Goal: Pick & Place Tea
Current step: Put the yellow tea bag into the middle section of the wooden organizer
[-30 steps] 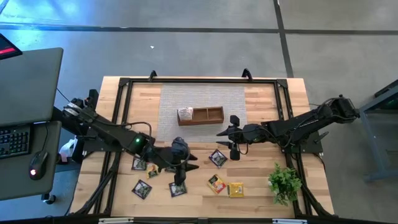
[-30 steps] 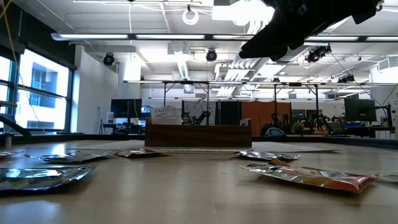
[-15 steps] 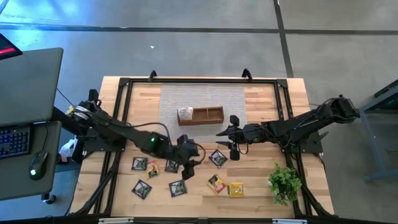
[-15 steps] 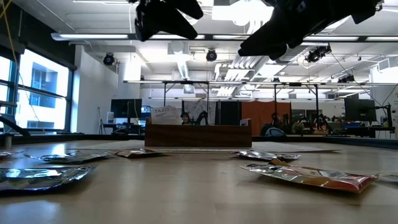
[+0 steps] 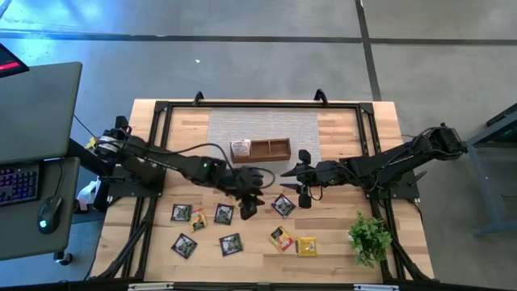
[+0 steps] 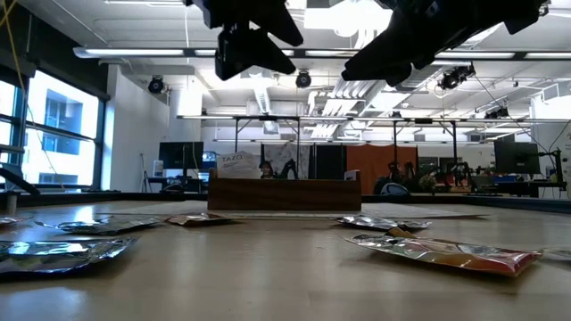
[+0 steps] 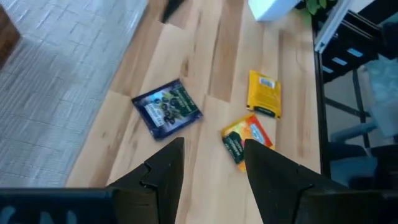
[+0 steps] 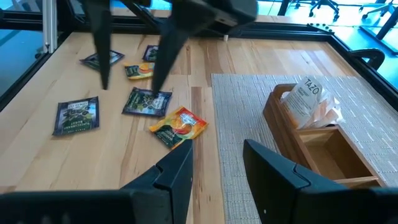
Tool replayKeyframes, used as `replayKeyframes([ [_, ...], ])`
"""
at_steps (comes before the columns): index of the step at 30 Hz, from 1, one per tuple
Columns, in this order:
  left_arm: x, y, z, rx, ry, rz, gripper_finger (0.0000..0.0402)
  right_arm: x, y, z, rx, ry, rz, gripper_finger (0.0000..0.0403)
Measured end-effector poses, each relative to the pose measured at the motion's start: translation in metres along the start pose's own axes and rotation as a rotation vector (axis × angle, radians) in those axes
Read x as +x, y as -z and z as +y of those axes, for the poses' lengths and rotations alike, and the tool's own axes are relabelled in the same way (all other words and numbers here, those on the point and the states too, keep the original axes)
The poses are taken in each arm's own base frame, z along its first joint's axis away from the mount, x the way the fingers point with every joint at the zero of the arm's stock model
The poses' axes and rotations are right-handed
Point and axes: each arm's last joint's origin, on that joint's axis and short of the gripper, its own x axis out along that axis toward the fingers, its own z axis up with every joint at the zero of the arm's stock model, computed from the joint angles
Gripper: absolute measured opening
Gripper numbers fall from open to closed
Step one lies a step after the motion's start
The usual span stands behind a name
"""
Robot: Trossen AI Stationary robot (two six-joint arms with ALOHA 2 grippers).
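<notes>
Hovering mid-frame in the high view, the left gripper (image 5: 246,202) has its fingers (image 7: 163,174) apart and empty above bare table near the dark sachet (image 5: 283,205), so it should centre over that sachet and drop straight before closing. The other sachets (image 5: 230,243) lie flat along the desk's (image 5: 331,250) lower part. Right of centre the right gripper (image 5: 300,187) waits, fingers apart, below the tray (image 5: 279,149).

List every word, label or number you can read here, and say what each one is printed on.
"TAZO": on the white sachets standing in the end compartment of the wooden tray, right wrist view.
Print on the dark sachet, the yellow sachet and the orange sachet lying on the table: too small to read.
Nothing else is readable.
</notes>
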Motion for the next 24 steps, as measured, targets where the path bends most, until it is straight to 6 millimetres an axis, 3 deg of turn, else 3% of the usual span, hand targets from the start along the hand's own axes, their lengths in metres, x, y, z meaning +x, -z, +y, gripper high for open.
replayKeyframes([
  [8,0.0,-0.011,0.022,-0.05,0.012,0.015,0.0166,0.0,0.0,0.0,-0.001,-0.012,0.005,0.0138],
  [14,-0.002,-0.017,0.039,-0.08,0.026,0.05,0.0166,0.0,0.001,0.003,-0.001,-0.112,0.017,0.0138],
  [20,0.002,-0.007,0.034,-0.062,0.025,0.12,0.0166,0.003,0.009,0.012,0.026,-0.347,0.095,0.0138],
  [24,0.008,0.005,0.035,-0.074,-0.056,0.19,0.0166,0.021,0.025,0.02,0.044,-0.366,0.164,0.0138],
])
